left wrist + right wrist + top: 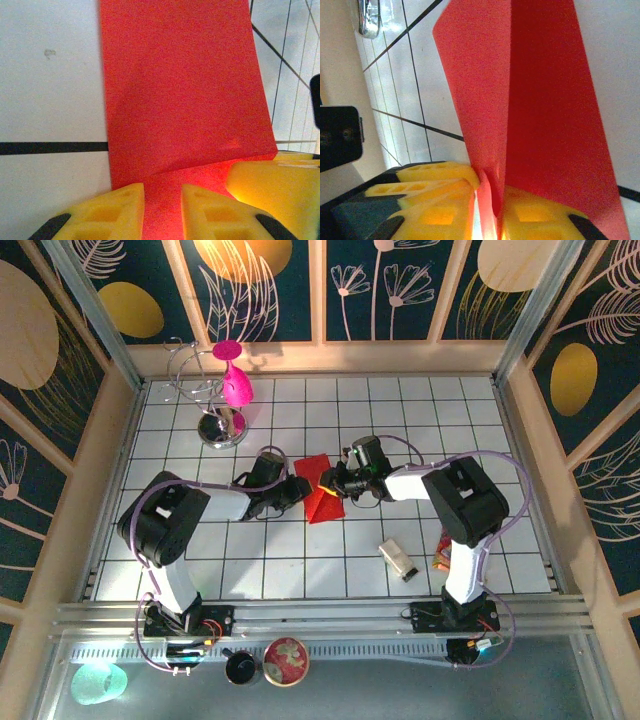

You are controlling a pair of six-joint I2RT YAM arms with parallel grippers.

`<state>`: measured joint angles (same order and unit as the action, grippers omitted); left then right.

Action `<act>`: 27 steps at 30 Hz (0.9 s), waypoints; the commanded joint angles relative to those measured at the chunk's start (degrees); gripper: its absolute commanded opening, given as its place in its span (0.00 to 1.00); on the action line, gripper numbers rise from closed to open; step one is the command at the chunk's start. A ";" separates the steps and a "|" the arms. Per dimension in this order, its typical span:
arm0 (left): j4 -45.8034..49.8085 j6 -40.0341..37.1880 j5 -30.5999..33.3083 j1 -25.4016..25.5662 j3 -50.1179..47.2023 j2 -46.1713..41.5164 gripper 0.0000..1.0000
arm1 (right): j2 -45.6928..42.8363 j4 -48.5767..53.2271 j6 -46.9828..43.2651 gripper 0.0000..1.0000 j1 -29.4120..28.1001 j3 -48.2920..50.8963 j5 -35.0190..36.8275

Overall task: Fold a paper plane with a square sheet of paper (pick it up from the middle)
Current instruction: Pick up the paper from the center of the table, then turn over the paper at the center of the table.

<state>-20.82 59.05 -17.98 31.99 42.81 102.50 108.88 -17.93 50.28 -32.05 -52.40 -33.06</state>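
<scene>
Pinching a raised fold of the red paper (pixel 540 100), the right gripper (pixel 489 185) faces the left gripper (pixel 162 195), narrowly parted astride the opposite edge.

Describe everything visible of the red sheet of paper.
The square sheet of paper is thin, plain, matte and bright red. It is partly folded: one flap stands up along a crease, and the rest lies flat on the white tiled table. The right gripper pinches the raised fold. The left gripper sits over the opposite end, jaws slightly apart.
</scene>
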 commanded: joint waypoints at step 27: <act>-21.38 11.64 -7.91 -5.88 -13.21 -23.99 0.88 | -12.20 -26.58 6.78 0.08 4.98 2.76 -13.59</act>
<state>-37.78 69.78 -23.81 26.20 30.15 77.84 98.15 -39.35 54.63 -27.33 -50.15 -43.79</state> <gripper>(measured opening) 0.883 0.080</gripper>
